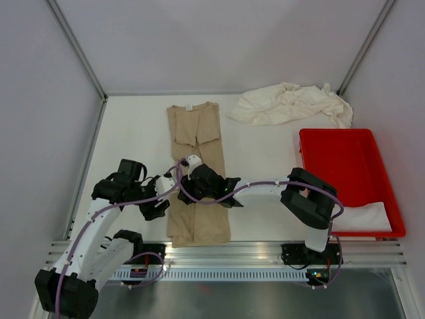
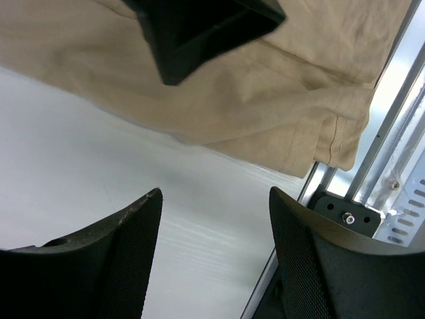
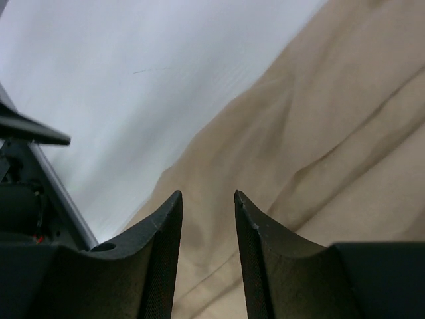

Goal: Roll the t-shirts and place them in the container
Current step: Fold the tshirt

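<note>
A tan t-shirt (image 1: 197,166), folded into a long narrow strip, runs from the back of the table to its near edge. Its hem corner (image 2: 335,136) lies by the front rail. My right gripper (image 1: 188,189) hovers over the strip's near half. In the right wrist view the right gripper (image 3: 206,194) is open, with wrinkled tan cloth (image 3: 332,133) below and nothing pinched. My left gripper (image 1: 159,203) is just left of the strip. In the left wrist view the left gripper (image 2: 216,193) is open over bare table. Cream-white t-shirts (image 1: 289,103) lie crumpled at the back right.
A red tray (image 1: 352,143) stands at the right with a folded white cloth (image 1: 362,216) in its near end. The metal front rail (image 2: 392,119) runs close in front of the tan hem. A finger of the right gripper (image 2: 199,33) hangs over the shirt in the left wrist view.
</note>
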